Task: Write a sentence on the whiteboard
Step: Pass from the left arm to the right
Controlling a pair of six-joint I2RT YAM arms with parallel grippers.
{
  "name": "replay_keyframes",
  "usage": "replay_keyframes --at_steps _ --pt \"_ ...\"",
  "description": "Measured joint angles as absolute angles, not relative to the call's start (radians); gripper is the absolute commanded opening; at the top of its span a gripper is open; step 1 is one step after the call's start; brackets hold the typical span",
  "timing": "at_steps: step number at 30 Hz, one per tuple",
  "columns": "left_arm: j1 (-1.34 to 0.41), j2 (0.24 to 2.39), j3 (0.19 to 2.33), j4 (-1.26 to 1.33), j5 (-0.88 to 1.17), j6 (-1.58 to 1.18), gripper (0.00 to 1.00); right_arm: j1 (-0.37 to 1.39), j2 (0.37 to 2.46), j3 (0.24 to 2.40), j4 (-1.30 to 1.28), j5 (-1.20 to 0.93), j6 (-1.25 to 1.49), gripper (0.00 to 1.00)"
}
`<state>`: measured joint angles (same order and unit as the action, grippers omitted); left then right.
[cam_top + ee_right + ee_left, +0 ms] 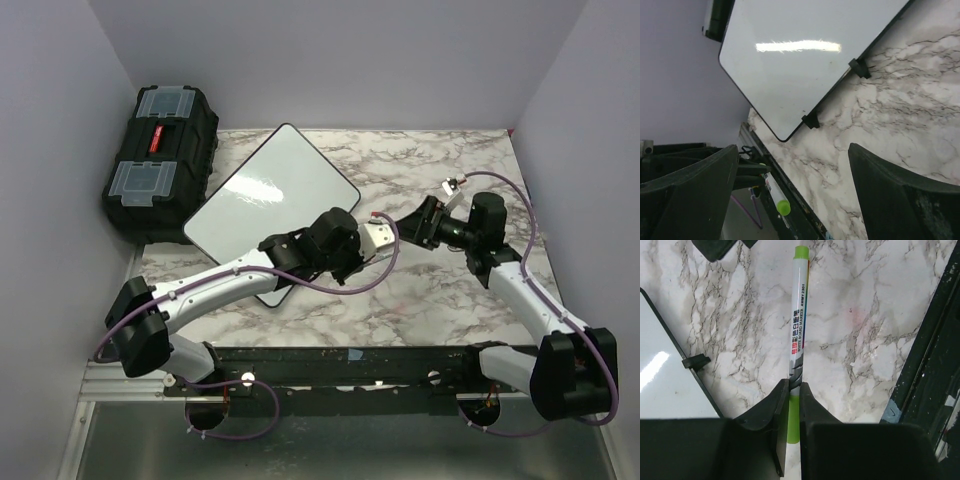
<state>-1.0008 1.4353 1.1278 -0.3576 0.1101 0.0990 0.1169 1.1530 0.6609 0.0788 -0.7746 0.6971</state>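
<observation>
Got light, slick marker (799,315) clamped in left gripper (792,390), right gripper (792,150) spread empty; stiff whiteboard (270,195) at 10 o'clock, probably grab by edge.

Between the wide-spread black fingers (690,195) of the right gripper (792,150), the whiteboard (800,85) lies blank on the marble table (900,120) — glare streaked across it, two black clips (860,68) on its edge — with a green-tipped marker (775,194) at lower left.

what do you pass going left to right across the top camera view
black toolbox → whiteboard → left gripper, holding the marker → right gripper → right arm's base
</observation>
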Motion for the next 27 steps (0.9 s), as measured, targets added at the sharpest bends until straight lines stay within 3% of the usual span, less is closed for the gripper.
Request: replay_keyframes --at_steps 12,27 --pt "-0.996 1.365 1.263 -0.528 0.181 0.178 0.0 0.139 1.131 0.591 0.385 -0.994 0.878 0.69" --pt "-0.994 1.361 1.323 -0.616 0.21 0.242 0.0 0.276 1.153 0.603 0.486 -1.098 0.935 0.5"
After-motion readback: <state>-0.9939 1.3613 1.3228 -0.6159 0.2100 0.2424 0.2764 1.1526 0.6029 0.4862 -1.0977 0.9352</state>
